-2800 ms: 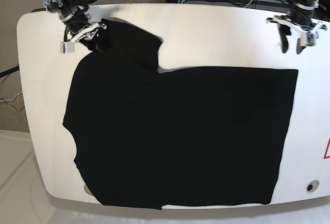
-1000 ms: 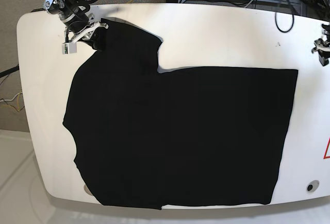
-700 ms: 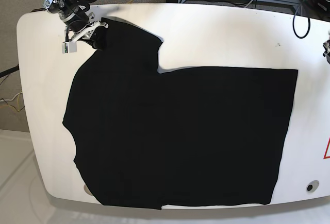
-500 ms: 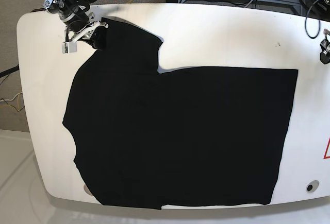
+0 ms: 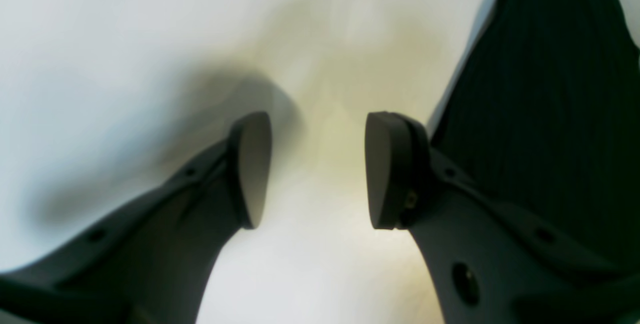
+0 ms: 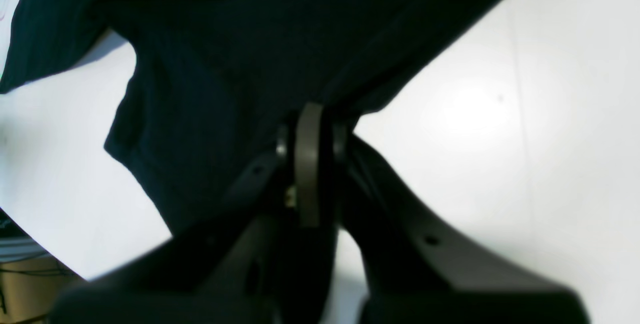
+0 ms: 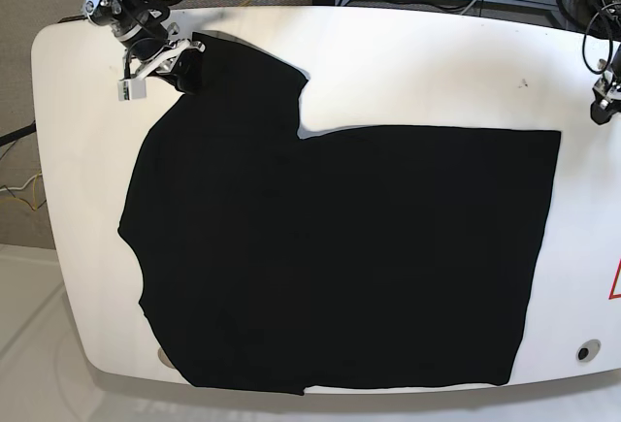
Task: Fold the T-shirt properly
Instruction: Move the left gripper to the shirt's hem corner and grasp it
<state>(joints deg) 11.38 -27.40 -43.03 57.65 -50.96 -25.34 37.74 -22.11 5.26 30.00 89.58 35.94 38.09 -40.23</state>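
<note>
Across the left wrist view, the left fingers [image 5: 260,164] stood apart over bare white worktop [image 5: 125,38], holding nothing, with the T-shirt [image 5: 550,113] just beside them; the surface was blurred. Through the right wrist view, the right fingers [image 6: 310,164] sat clamped on the T-shirt's sleeve edge. From the base view, the T-shirt [image 7: 340,247] lay spread flat; the left gripper [image 7: 603,107] had drifted off to the worktop's edge since moments before, mostly cut off. Likely it was repositioning for the hem, while the right gripper [image 7: 160,63] kept its grip.
</note>
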